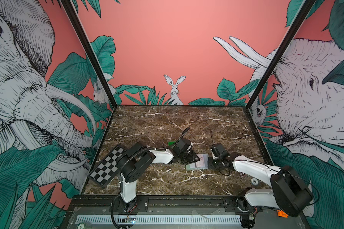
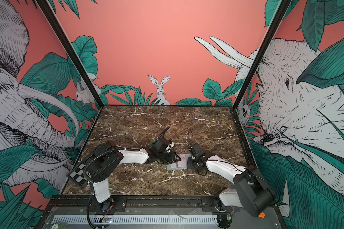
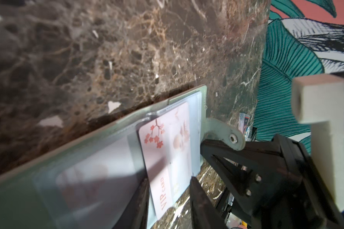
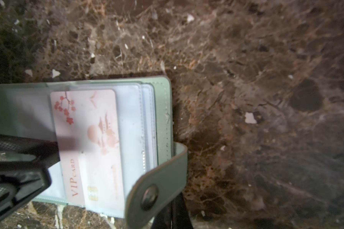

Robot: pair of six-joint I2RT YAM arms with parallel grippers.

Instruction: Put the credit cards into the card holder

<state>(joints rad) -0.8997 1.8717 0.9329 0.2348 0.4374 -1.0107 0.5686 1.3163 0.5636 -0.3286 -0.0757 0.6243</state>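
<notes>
An open sage-green holder (image 4: pixel 163 103) lies flat near the middle of a marble table (image 4: pixel 246 79), clear sleeves facing up; a pale pink card (image 4: pixel 87 138) sits partly inside one sleeve (image 4: pixel 131 119), its lettered long edge bare; the left gripper (image 3: pixel 169 177) has its fingers partly apart, clamping nothing, one tip touching that bare edge; the right gripper (image 3: pixel 209 146) is closed, its tip against the holder's outer edge beneath the strap (image 4: pixel 159 184) (whether it nips the cover cannot be told); the card looks thin, light, stiff and slick, so it is probably better nudged by its bare edge than pinched; the sleeve is limp film whose mouth may buckle or catch a corner; the holder looks soft and light, likely to skid on polished stone unless pinned at its rim; "VIP CARD" runs in reddish letters along the card's long edge, beside a blossom sprig, a faint pagoda scene and a gold chip; no brand shows on the holder; a round token (image 1: pixel 254 180) near the right arm reads "10".
</notes>
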